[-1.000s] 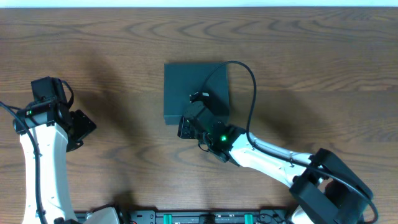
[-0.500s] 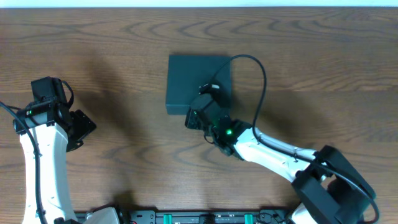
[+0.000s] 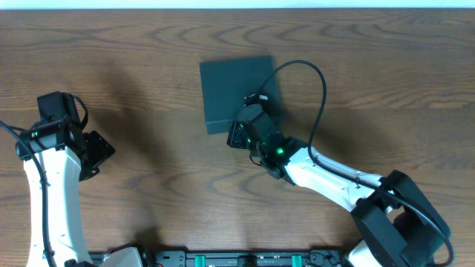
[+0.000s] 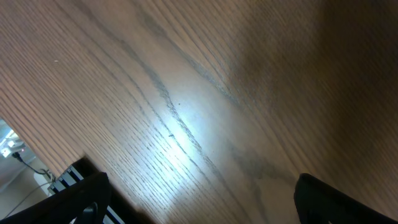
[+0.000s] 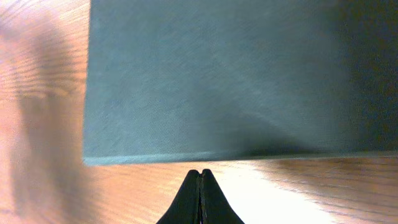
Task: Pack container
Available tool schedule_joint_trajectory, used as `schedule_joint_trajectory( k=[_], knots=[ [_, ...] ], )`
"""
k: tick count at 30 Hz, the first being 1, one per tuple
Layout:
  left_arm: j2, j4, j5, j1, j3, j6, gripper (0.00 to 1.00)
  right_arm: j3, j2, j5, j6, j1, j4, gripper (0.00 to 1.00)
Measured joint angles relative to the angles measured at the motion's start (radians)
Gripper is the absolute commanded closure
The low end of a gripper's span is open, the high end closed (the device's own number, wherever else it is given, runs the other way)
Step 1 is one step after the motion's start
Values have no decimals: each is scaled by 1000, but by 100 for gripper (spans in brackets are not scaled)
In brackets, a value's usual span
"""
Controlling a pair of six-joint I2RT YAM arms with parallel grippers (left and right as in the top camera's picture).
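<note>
Your container sits just above centre in the overhead frame on the wood-grain table. It is a matte, dark teal-green square box, probably cardboard, and its flat lid lies shut with nothing loose nearby, so packing seems all but done. Your right gripper, jaws pinched together on nothing, points at the box's lower edge, while your left gripper, at frame left, is spread wide and empty.
</note>
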Motion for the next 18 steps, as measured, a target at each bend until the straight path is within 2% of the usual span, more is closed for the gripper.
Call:
schedule_joint_trajectory(
  k=[10,18],
  knots=[
    [0,0,0,0,0,0,5,0,-86,-68,-27,59,70,98],
    [0,0,0,0,0,0,5,3,-153,144,-145,10,-53,99]
  ],
)
